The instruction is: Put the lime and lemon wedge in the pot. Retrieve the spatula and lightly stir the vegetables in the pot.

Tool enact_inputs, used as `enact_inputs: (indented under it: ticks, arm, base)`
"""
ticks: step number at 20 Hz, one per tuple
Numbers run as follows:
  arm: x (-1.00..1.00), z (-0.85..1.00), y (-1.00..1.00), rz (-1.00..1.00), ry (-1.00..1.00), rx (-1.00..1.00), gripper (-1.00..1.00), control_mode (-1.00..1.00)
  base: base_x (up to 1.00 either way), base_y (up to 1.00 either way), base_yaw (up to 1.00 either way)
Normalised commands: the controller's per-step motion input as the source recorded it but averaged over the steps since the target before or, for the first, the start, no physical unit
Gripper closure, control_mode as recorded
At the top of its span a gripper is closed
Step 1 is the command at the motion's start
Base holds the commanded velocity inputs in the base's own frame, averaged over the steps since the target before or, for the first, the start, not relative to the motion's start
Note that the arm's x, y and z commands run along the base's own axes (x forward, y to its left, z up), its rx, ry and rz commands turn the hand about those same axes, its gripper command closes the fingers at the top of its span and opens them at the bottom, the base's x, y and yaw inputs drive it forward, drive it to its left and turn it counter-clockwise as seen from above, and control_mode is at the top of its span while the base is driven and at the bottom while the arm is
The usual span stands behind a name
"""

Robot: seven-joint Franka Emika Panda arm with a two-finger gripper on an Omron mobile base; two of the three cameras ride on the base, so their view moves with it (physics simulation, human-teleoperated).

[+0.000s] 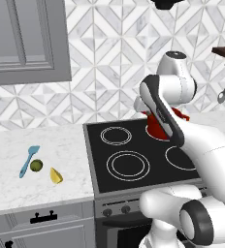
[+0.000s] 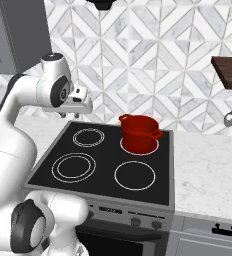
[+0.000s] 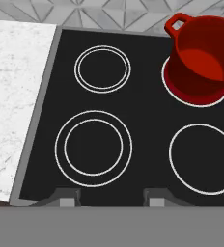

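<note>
The red pot [image 2: 139, 132] stands on the stove's back right burner, and its inside [image 3: 201, 62] looks empty. In the left base view the arm hides most of the pot [image 1: 154, 128]. On the marble counter left of the stove lie the olive-green lime [image 1: 36, 165], the yellow lemon wedge [image 1: 56, 176] and the light-blue spatula [image 1: 29, 161], close together. My gripper [image 2: 77, 113] hovers above the stove's left side, well away from all of them. Its fingertips [image 3: 68, 198] stand apart, open, with nothing between them.
The black stove [image 2: 103, 165] has four ring burners. White marble counter [image 1: 17, 145] lies to its left and more counter [image 2: 208, 160] to its right. Metal utensils [image 2: 230, 117] hang under a dark wooden shelf [image 2: 230, 70]. A grey wall cabinet [image 1: 27, 38] hangs at upper left.
</note>
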Motion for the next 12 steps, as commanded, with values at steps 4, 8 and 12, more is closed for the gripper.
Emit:
enact_inputs:
  ticks: [4, 8, 12]
  arm:
    - [-0.09, -0.08, 0.07, 0.01, 0.0, 0.0, -1.0, -1.0]
    - [-0.32, -0.47, 0.89, 0.09, 0.0, 0.0, -1.0, -1.0]
    - [-0.42, -0.64, 1.0, 0.14, 0.0, 0.0, -1.0, -1.0]
  base:
    - [0.0, 0.0, 0.0]
    - [0.0, 0.0, 0.0]
    - [0.0, 0.0, 0.0]
